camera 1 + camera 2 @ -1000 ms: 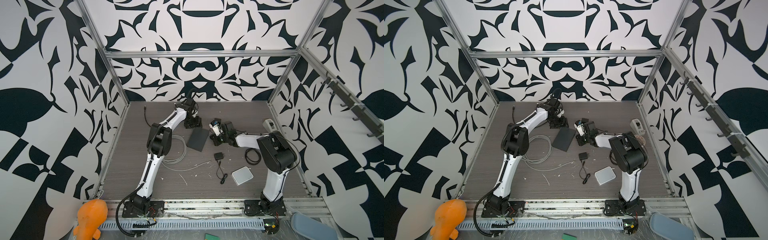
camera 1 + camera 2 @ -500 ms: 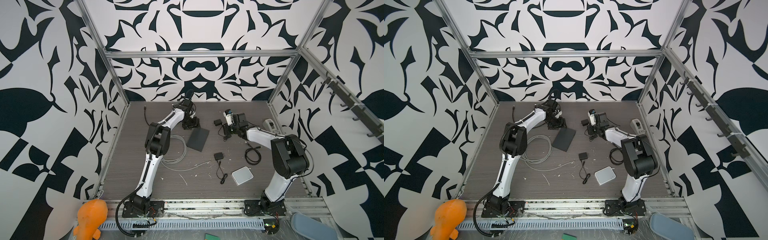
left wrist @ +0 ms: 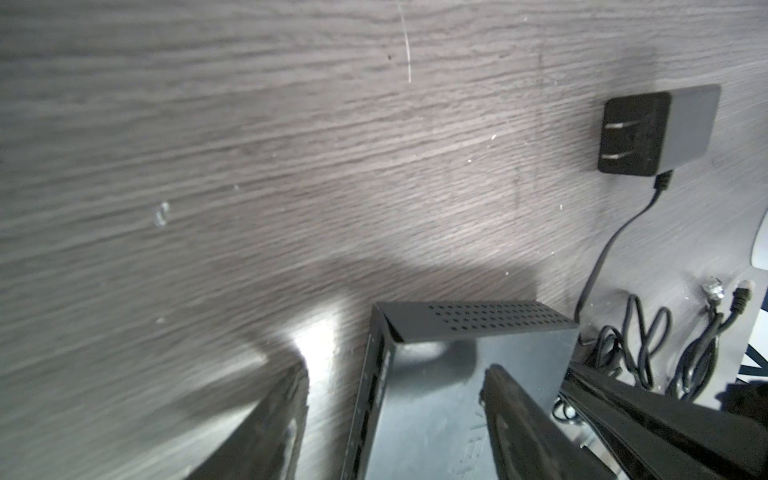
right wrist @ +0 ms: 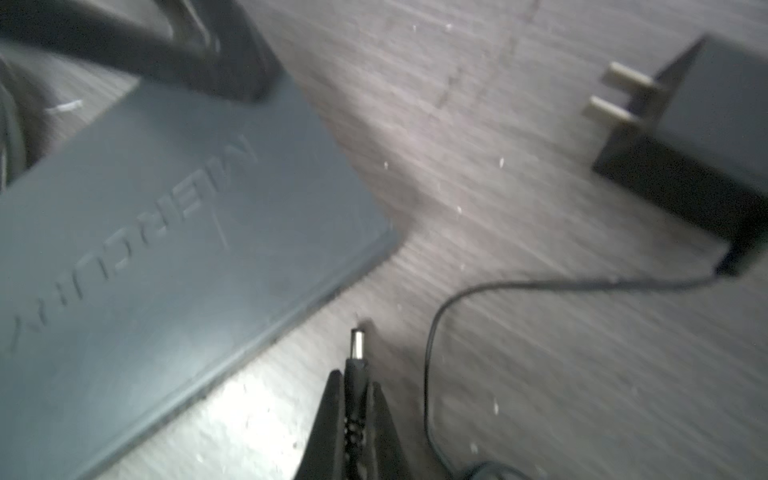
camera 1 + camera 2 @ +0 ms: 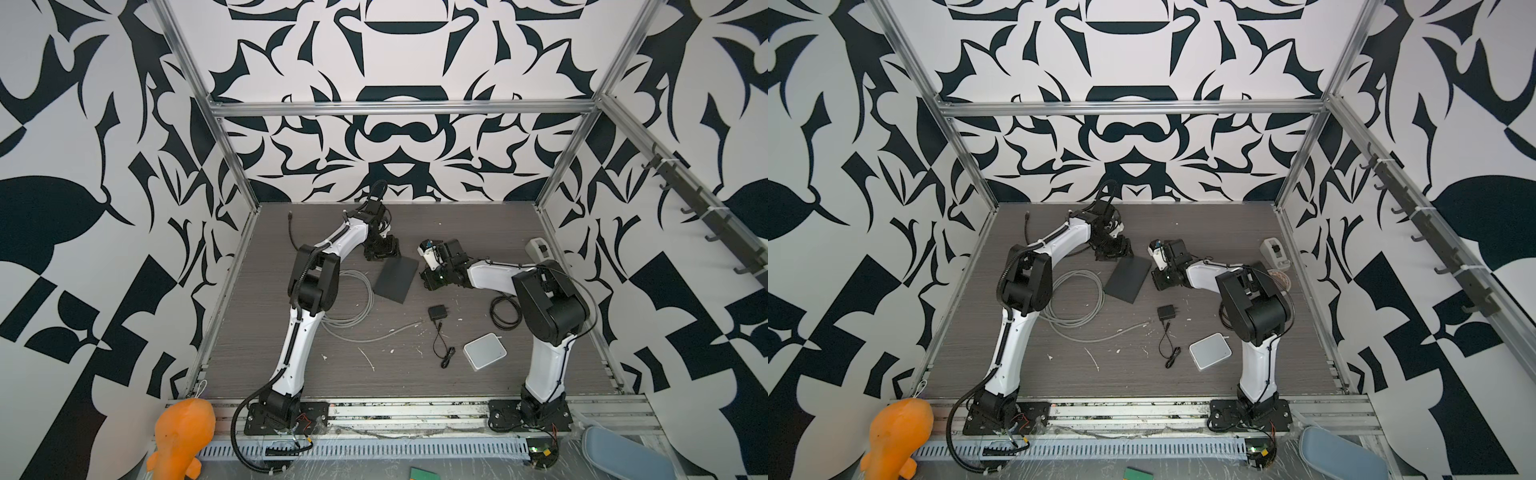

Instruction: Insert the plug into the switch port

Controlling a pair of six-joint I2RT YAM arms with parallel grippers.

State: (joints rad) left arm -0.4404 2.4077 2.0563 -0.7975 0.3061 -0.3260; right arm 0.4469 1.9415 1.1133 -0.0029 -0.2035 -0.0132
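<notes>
Plug (image 4: pixel 356 345) grabbed, not yet in. R tool (image 4: pixel 355 399) is clamped shut on it, tip low over surface (image 4: pixel 540 374), near switch (image 4: pixel 166 249) corner but apart. R arm (image 5: pixel 494 276) reaches low, forearm approx. flat. L arm (image 5: pixel 340 241) is stretched far, L tool (image 3: pixel 395 419) open astride switch edge w/ ports (image 3: pixel 371 390). Can't tell which port fits.

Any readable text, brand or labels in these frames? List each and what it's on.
"MERCU…": raised lettering on top of the black box, right wrist view; the last letters are blurred.
Left wrist view: faint lettering on the same box, too faint to read.
Nothing legible on the power adapter or the white box.
</notes>
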